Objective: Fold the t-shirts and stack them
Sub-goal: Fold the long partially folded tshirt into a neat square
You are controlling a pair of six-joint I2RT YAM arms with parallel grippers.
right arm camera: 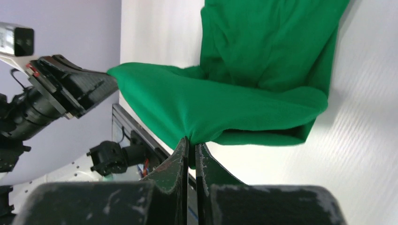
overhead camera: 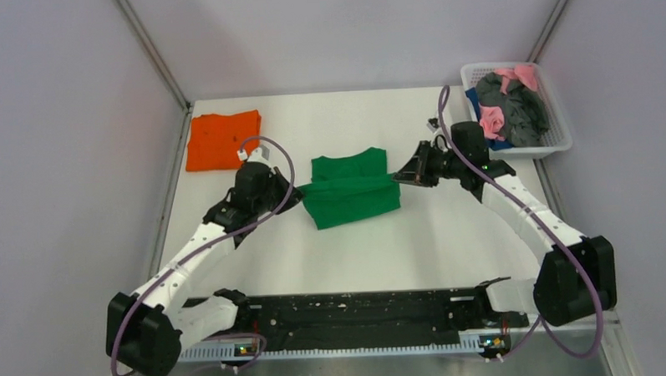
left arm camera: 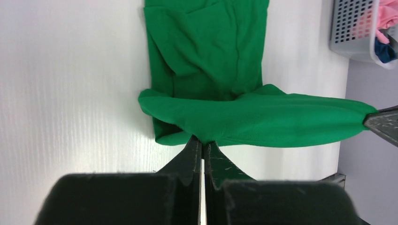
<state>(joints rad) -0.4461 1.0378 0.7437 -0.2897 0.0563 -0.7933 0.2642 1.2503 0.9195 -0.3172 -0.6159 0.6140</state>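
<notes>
Top external view, centre frame: left gripper [overhead camera: 300,189] and right gripper [overhead camera: 394,178] each pinch the green t-shirt's [overhead camera: 351,200] raised edge, mid-fold by the look, and next should carry it across evenly together.

Left arm [overhead camera: 194,247] and right arm [overhead camera: 531,210]: white links, black joints, looping purple cables [overhead camera: 291,173] (one apiece).

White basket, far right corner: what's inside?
Pink garments, a dark grey garment and a bit of blue cloth fill the white basket. Anything beneath them is covered.
</notes>
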